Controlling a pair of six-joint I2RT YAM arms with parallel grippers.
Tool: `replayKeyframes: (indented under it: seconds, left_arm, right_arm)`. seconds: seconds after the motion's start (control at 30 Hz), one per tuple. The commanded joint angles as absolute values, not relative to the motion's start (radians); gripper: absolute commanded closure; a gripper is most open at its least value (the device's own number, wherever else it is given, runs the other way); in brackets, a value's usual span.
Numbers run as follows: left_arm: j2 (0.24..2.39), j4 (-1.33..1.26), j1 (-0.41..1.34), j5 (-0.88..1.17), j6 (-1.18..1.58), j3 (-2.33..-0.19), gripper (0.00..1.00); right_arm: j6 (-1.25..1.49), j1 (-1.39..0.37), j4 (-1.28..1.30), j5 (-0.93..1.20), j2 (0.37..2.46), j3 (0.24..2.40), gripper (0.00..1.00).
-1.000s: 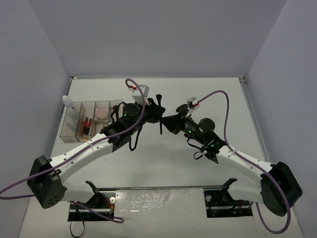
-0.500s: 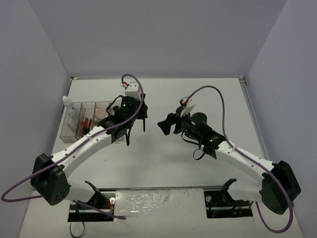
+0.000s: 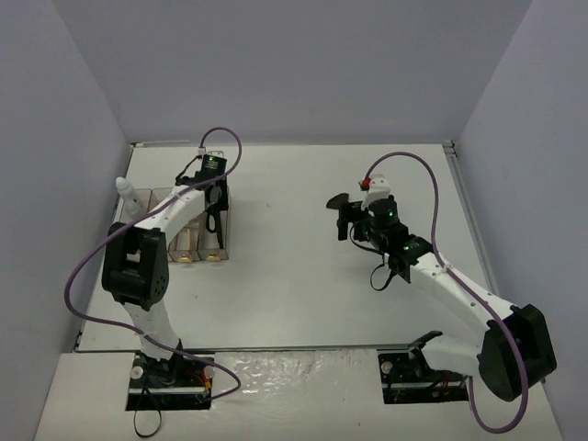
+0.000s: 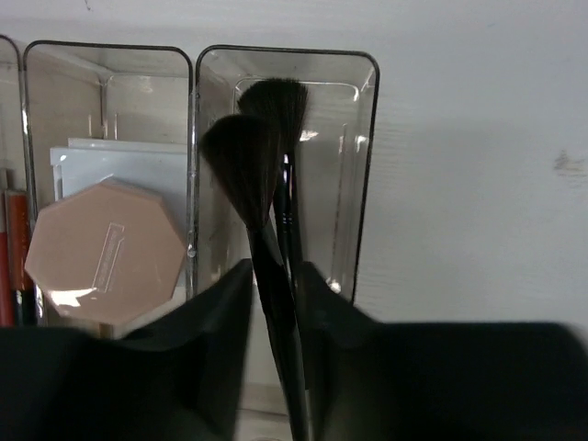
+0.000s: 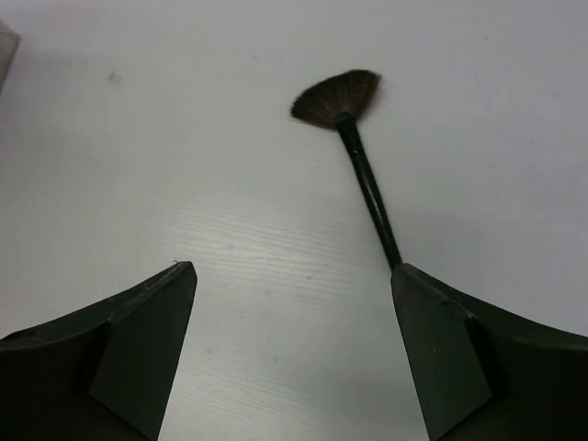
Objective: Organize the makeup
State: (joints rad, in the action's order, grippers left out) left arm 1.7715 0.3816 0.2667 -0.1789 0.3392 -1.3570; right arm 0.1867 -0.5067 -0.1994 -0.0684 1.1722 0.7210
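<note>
My left gripper (image 4: 273, 271) hangs over the rightmost clear bin (image 4: 372, 138), open only slightly. A black-handled brush (image 4: 246, 165) stands in that bin and its handle runs up between the jaws; a thin gap shows beside it. A second brush (image 4: 278, 103) leans behind it. The bin next to it holds a pink compact (image 4: 106, 257) and a white pad (image 4: 119, 158). Red pencils (image 4: 14, 248) show at the left edge. My right gripper (image 5: 294, 268) is open over bare table. A fan brush (image 5: 342, 96) lies ahead of it, handle end by the right finger.
In the top view the row of clear bins (image 3: 175, 243) stands at the table's left, with a white bottle (image 3: 124, 190) at its far end. My left gripper (image 3: 213, 202) covers the row's right end. My right gripper (image 3: 342, 219) is right of centre.
My left arm swung from the table's centre out to the bins, carrying a brush, and its jaws eased apart. My right gripper opened wide and drew back to the right.
</note>
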Motion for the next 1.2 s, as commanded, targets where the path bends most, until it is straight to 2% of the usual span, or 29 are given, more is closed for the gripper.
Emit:
replayKeyframes:
  seconds: [0.0, 0.03, 0.23, 0.47, 0.67, 0.73, 0.8, 0.87, 0.93, 1.0, 1.17]
  left_arm:
    - [1.813, 0.434, 0.26, -0.194, 0.271, -1.454, 0.57]
    - [1.813, 0.451, 0.26, -0.181, 0.265, -1.467, 0.5]
    - [1.653, 0.462, 0.262, -0.153, 0.269, -1.417, 0.32]
    - [1.363, 0.435, 0.298, -0.051, 0.349, -1.32, 0.27]
    - [1.153, 0.35, 0.394, 0.024, 0.427, -1.147, 0.26]
    - [1.103, 0.326, 0.433, 0.031, 0.444, -1.087, 0.26]
    - [1.073, 0.297, 0.464, 0.041, 0.464, -1.033, 0.26]
    - [1.05, 0.274, 0.489, 0.048, 0.486, -0.992, 0.26]
    - [1.036, 0.223, 0.503, 0.055, 0.516, -0.948, 0.25]
    - [1.034, 0.158, 0.519, 0.066, 0.553, -0.918, 0.25]
    - [1.092, 0.028, 0.553, 0.101, 0.627, -0.881, 0.25]
  right_arm:
    - [0.173, -0.456, -0.189, -0.154, 1.257, 0.776, 0.16]
    - [0.173, -0.446, -0.18, -0.154, 1.283, 0.79, 0.16]
    - [0.164, -0.399, -0.173, -0.108, 1.481, 0.877, 0.19]
    - [0.145, -0.323, -0.172, -0.041, 1.691, 0.995, 0.21]
    - [0.105, -0.298, -0.164, -0.017, 1.822, 1.049, 0.26]
    - [0.116, -0.299, -0.161, 0.016, 1.836, 1.042, 0.35]
    - [0.134, -0.307, -0.161, 0.047, 1.84, 1.027, 0.48]
    - [0.144, -0.326, -0.164, 0.061, 1.837, 1.01, 0.64]
    - [0.144, -0.369, -0.169, 0.06, 1.833, 1.001, 0.86]
    - [0.144, -0.417, -0.173, 0.06, 1.83, 0.994, 1.0]
    - [0.235, -0.523, -0.316, 0.149, 1.711, 0.921, 1.0]
